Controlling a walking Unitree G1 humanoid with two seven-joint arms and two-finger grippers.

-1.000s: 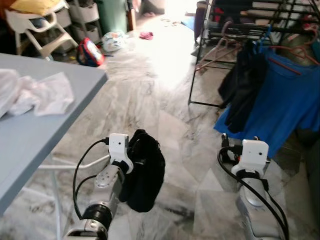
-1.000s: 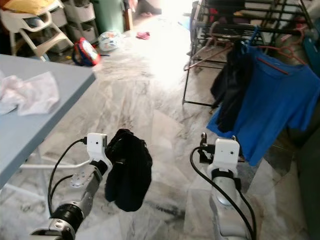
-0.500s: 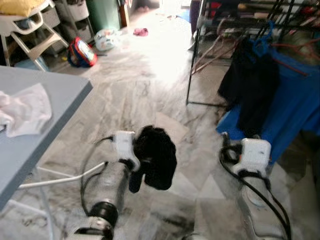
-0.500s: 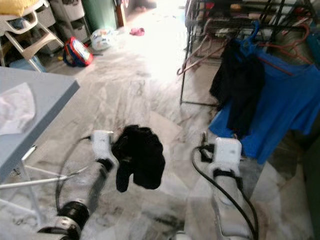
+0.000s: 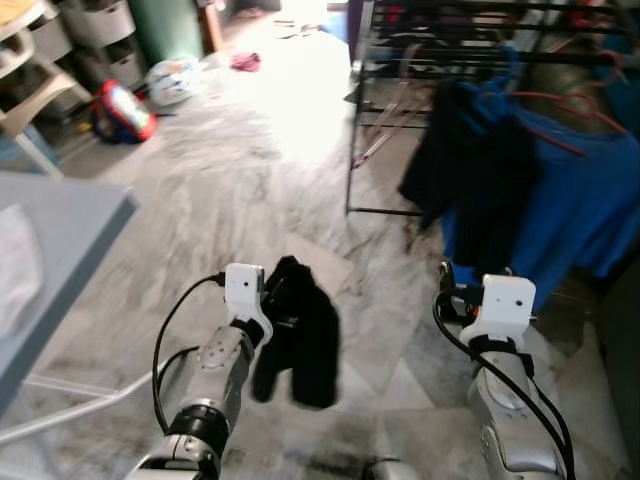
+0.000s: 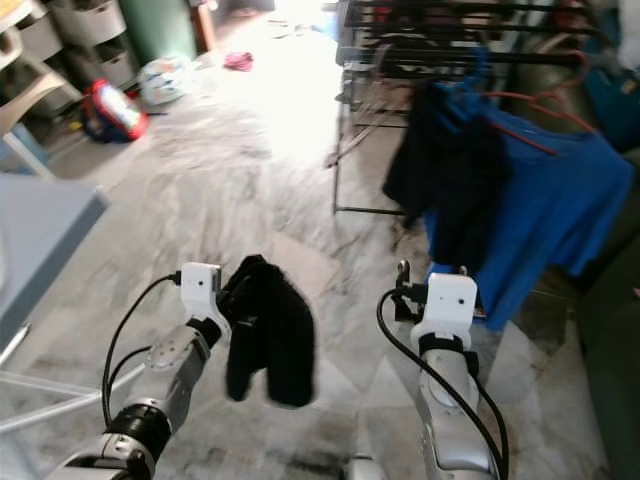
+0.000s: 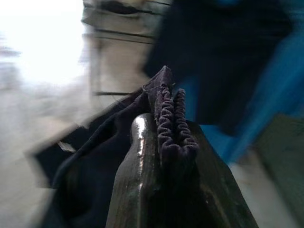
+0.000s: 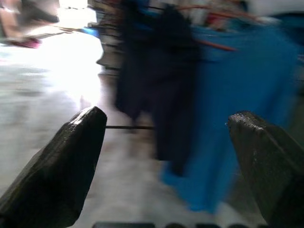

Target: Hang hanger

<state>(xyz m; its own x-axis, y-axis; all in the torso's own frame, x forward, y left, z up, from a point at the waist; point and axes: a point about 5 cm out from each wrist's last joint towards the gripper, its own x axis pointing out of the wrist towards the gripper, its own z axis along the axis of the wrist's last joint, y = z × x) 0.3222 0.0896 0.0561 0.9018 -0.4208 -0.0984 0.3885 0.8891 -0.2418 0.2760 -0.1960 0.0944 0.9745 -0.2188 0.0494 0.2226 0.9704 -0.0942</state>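
A black garment (image 5: pixel 300 340) hangs from my left gripper (image 7: pixel 164 156), low in front of me over the marble floor. The fingers (image 7: pixel 137 190) are shut on a gathered fold of the cloth (image 7: pixel 171 128); I cannot make out a hanger in it. My right gripper (image 8: pixel 166 118) is open and holds nothing, facing the clothes ahead. The black drying rack (image 5: pixel 450 20) stands ahead to the right. On it hang a dark garment (image 5: pixel 470 190) and a blue shirt (image 5: pixel 580 200) on a red hanger (image 5: pixel 560 140).
A grey table (image 5: pixel 60 230) with a white cloth (image 5: pixel 15 270) juts in at the left. Far left on the floor are a red bag (image 5: pixel 120 108), a white chair (image 5: pixel 20 90) and storage drawers (image 5: pixel 100 20). Open marble floor (image 5: pixel 270 160) leads to the rack.
The whole picture has shifted: the table slid off to the left and the rack came nearer and more central. The black garment stays in the left gripper, swinging slightly.
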